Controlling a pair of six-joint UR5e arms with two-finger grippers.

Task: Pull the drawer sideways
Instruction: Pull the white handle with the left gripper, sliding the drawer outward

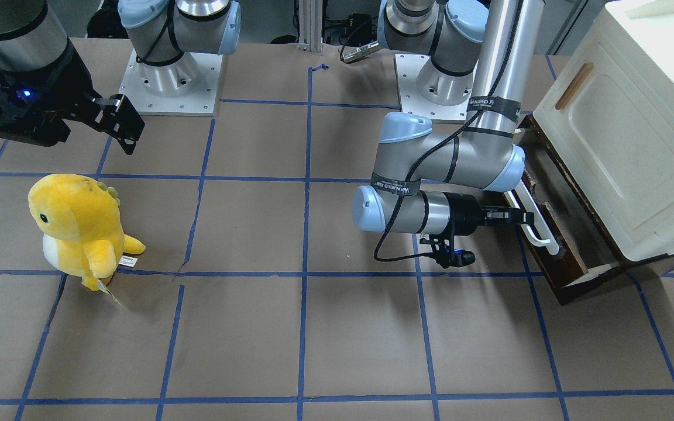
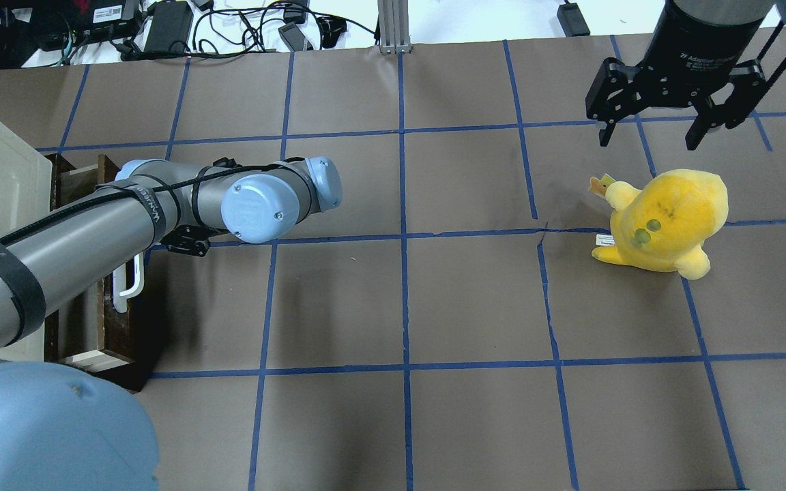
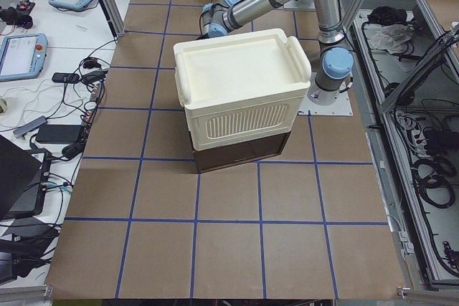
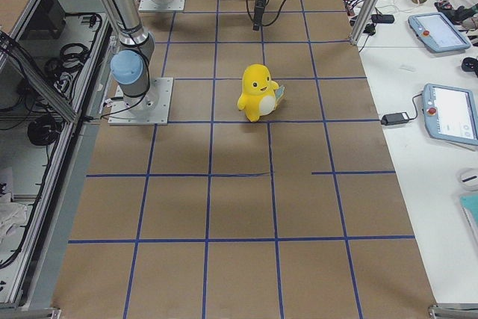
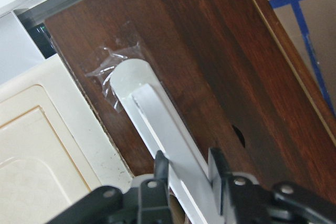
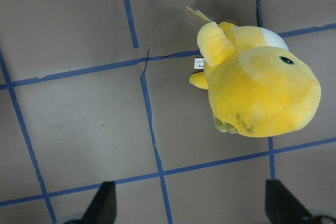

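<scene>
The dark brown wooden drawer [image 1: 571, 234] sticks out partly from under the cream-white cabinet [image 1: 635, 128]. Its long white bar handle [image 1: 539, 225] runs across its front. My left gripper [image 1: 525, 217] is shut on that handle; in the left wrist view both fingers [image 5: 218, 163] clamp the white bar [image 5: 157, 114] against the brown front [image 5: 220, 77]. The drawer also shows in the overhead view [image 2: 110, 327], mostly under my left arm. My right gripper [image 2: 652, 133] hangs open and empty above the table, far from the drawer.
A yellow plush dinosaur [image 1: 82, 231] stands on the brown paper table, below my right gripper, and shows in the right wrist view [image 6: 257, 85]. Blue tape lines grid the table. The cabinet has a small tan wooden handle [image 1: 574, 86]. Arm bases stand at the robot's edge.
</scene>
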